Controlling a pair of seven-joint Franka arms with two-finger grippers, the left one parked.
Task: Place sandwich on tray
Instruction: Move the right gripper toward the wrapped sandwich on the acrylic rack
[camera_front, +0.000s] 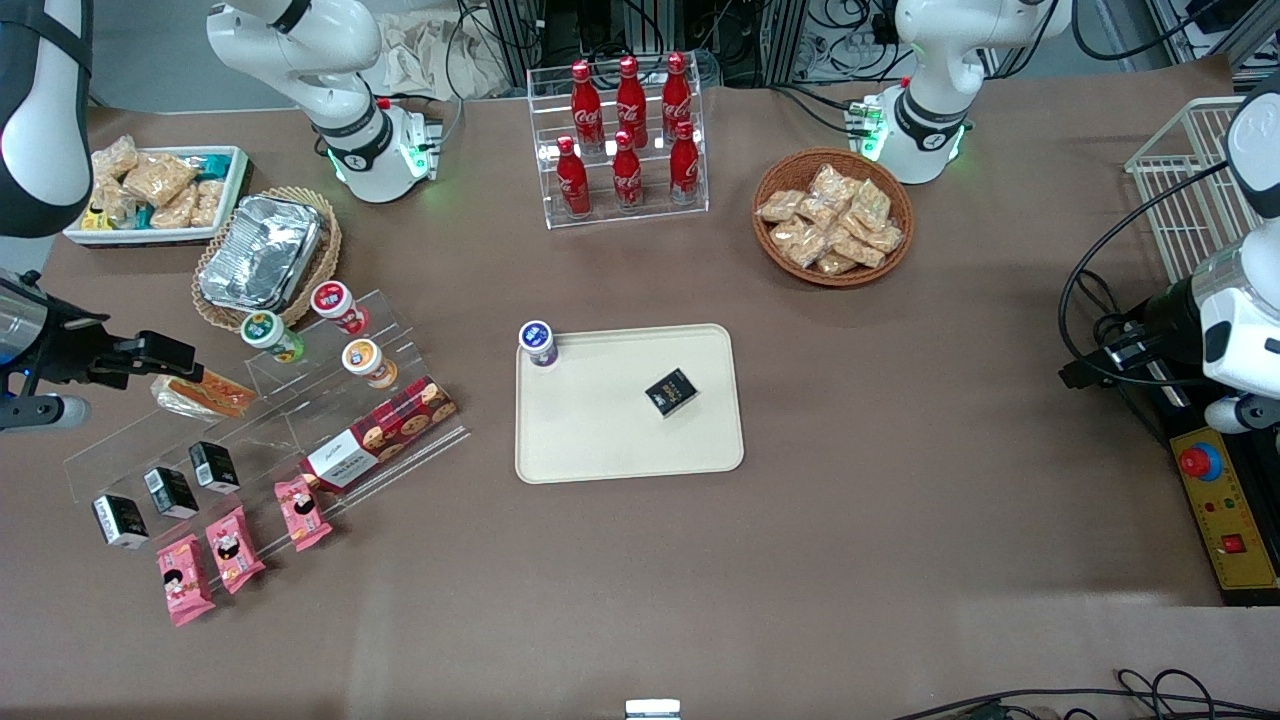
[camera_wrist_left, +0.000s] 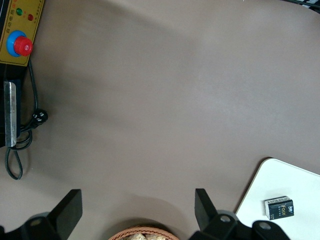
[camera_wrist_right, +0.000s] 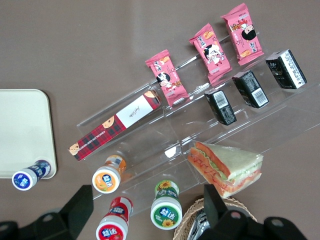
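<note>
A: Front view. Where does the sandwich (camera_front: 203, 394) lie?

B: On the clear acrylic stand (camera_front: 270, 425), toward the working arm's end of the table, well apart from the tray (camera_front: 628, 440). The gripper (camera_front: 165, 352) hovers high above the sandwich.

A: Right wrist view?

B: Fingers spread wide, holding nothing. The sandwich (camera_wrist_right: 226, 167) sits beside one fingertip (camera_wrist_right: 214, 197), off the midline; its long axis runs across the stand's shelf.

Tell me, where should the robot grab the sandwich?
Probably from above, across the two long slanted sides of the sandwich, near its thick middle. It lies flat on the clear acrylic shelf, wedge-shaped and soft in its wrap, so gently. The open hand hovers high above the shelf.
</note>
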